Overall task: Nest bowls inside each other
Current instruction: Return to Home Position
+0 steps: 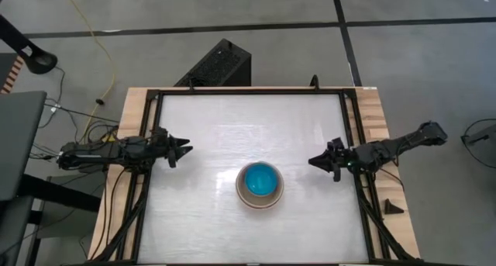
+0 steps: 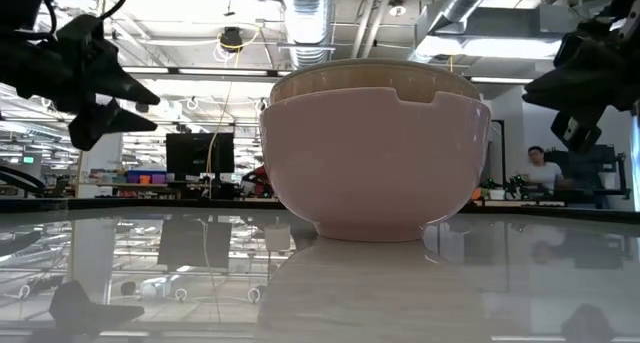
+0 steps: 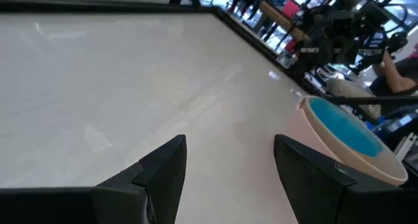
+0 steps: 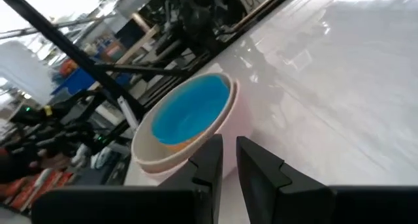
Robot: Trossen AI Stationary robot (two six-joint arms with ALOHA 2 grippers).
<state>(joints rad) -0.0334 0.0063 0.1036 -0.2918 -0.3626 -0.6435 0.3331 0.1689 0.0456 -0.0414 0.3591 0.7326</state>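
Note:
A stack of nested bowls (image 1: 260, 184) rests on its base a little nearer than the middle of the white table. In the low view the outer bowl (image 2: 375, 163) is pale pink, with a cream rim (image 2: 370, 78) showing just above it. The innermost bowl (image 4: 189, 113) is bright blue. My left gripper (image 1: 184, 150) hangs open at the table's left edge, pointing toward the bowls (image 3: 353, 139), clear of them. My right gripper (image 1: 312, 161) hangs at the right edge, pointing at the stack. Its fingers (image 4: 209, 155) stand a narrow gap apart with nothing between them.
A black frame rail (image 1: 155, 126) runs around the tabletop. A black box (image 1: 217, 64) sits on the floor beyond the far edge. A small black wedge (image 1: 394, 208) lies on the wooden strip at the right. A person (image 2: 545, 168) sits in the room behind.

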